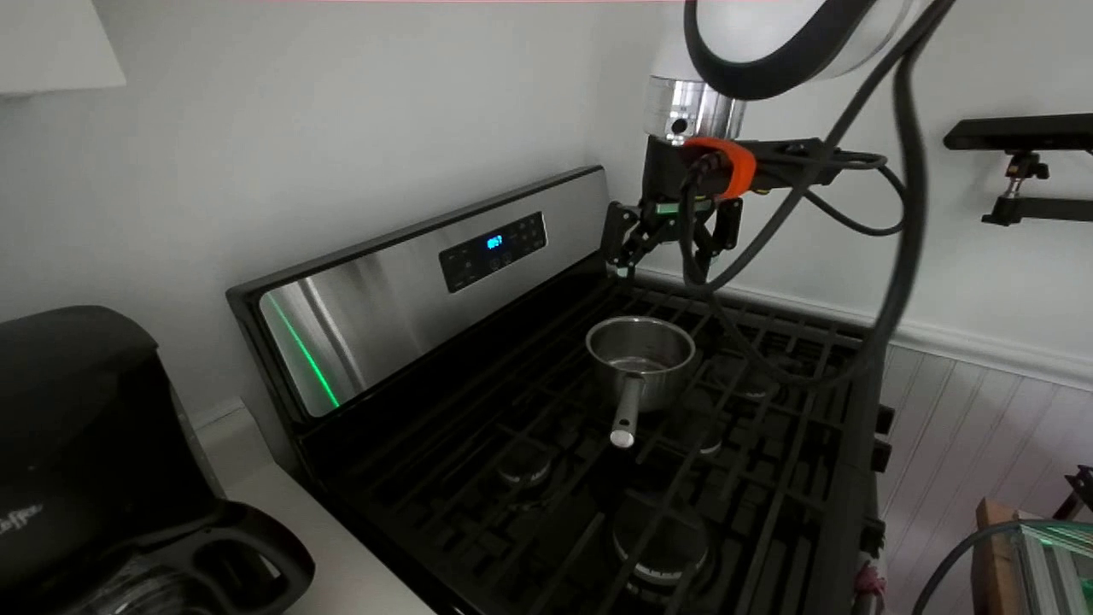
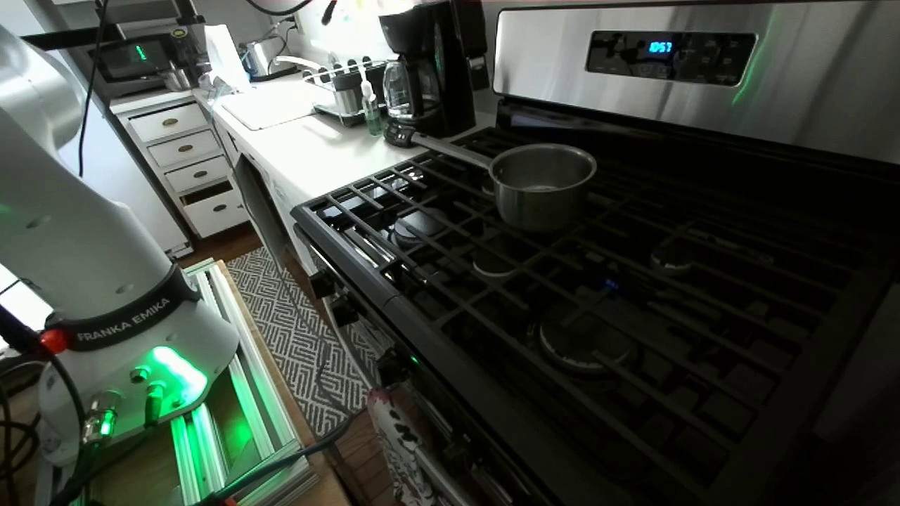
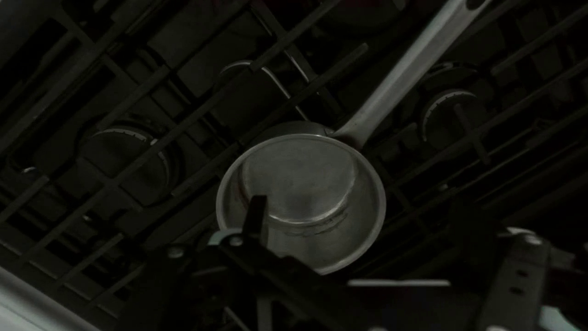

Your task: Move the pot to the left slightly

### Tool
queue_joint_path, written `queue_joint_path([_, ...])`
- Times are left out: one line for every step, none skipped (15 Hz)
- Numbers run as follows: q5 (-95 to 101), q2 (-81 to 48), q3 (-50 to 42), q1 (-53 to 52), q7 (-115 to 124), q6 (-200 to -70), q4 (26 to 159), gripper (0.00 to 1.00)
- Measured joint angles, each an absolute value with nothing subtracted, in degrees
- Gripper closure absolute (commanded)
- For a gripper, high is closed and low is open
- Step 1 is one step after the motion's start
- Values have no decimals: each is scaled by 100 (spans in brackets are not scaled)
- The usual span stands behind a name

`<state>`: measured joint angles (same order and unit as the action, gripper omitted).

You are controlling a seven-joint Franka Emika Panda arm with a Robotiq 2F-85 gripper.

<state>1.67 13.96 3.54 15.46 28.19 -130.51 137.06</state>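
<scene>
The pot, a small round silver saucepan with a long straight handle, sits upright on the black stove grates in both exterior views (image 1: 653, 384) (image 2: 541, 190). In the wrist view the pot (image 3: 303, 179) lies below the jaws, and its handle points to the upper right. It looks empty inside. My gripper (image 1: 664, 272) hangs above and behind the pot, apart from it. It is open with nothing between its fingers. In the wrist view the gripper (image 3: 365, 223) shows one finger in front of the pot's rim; the far finger is dark and hard to make out.
The stove's back panel (image 1: 384, 290) with a lit display rises along the back. A black coffee maker (image 1: 85, 444) stands on the counter beside the stove. Several grates and burners (image 1: 662, 542) surround the pot. A wall runs close behind my gripper. Loose cables hang from the arm.
</scene>
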Motion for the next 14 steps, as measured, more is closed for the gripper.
queue_joint_path([167,1202,266,1545,2846,-13065,13592,0])
queue_joint_path([167,1041,201,1546,2867,-13072,13490,0])
queue_joint_path([167,922,160,1545,2876,-13073,13412,0])
queue_joint_path([167,853,148,1545,2883,-13073,13357,0])
queue_joint_path([167,823,148,1540,2894,-13073,13325,0])
queue_joint_path([167,820,148,1530,2908,-13073,13315,0])
queue_joint_path([168,820,120,1498,2908,-13073,13316,0])
queue_joint_path([167,804,69,1451,2917,-13073,13316,0])
queue_joint_path([167,761,21,1412,2925,-13073,13312,0])
queue_joint_path([165,688,-23,1372,2929,-13086,13299,0])
queue_joint_path([165,583,-55,1332,2953,-13130,13276,0])
queue_joint_path([162,465,-79,1290,2966,-13190,13244,0])
queue_joint_path([160,329,-103,1246,2971,-13251,13199,0])
queue_joint_path([159,182,-120,1206,2983,-13306,13144,0])
